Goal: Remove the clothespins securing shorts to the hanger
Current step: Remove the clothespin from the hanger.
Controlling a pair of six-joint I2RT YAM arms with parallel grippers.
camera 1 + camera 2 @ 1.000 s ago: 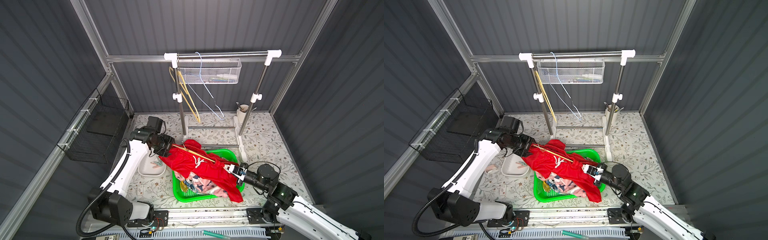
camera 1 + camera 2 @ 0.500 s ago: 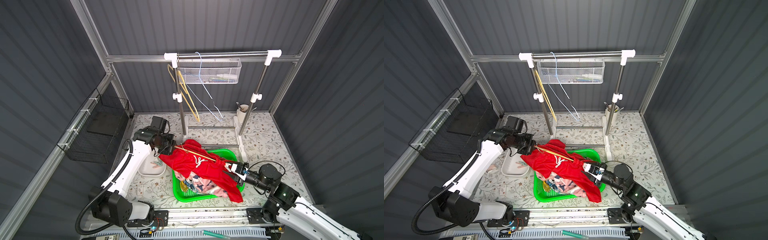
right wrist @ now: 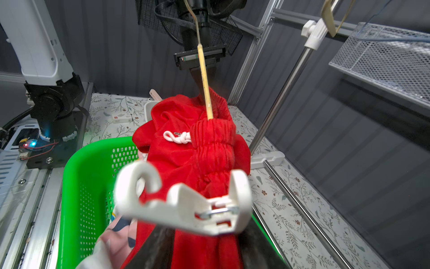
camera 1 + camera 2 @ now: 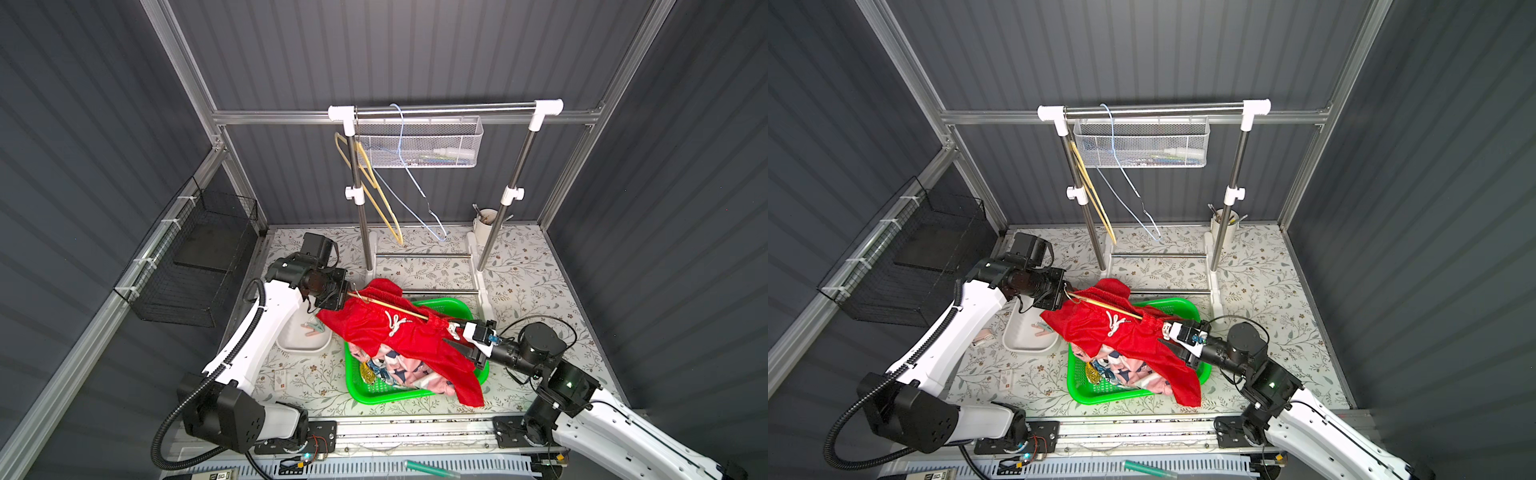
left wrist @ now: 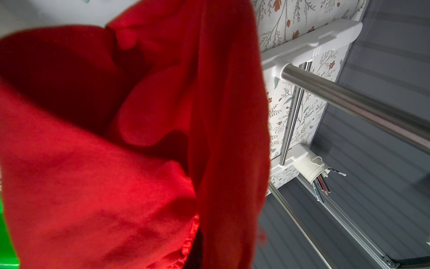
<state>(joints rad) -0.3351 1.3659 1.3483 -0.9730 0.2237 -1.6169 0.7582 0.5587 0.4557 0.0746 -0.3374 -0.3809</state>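
A white hooked plastic clothespin (image 3: pixel 183 205) bites the bunched waistband of the plain red shorts (image 4: pixel 399 340) at one end of the thin wooden hanger (image 4: pixel 390 309), above a green plastic basket (image 4: pixel 386 400); the right gripper (image 4: pixel 451 331) has its jaws spread beside it; the left gripper (image 4: pixel 338 296) is clenched at the hanger's hook end.

You see a white clothespin (image 3: pixel 181 205), close and blurred, clipped onto bunched red shorts (image 3: pixel 209 144) on a wooden hanger (image 3: pixel 204 81), green basket (image 3: pixel 76 174) beneath.
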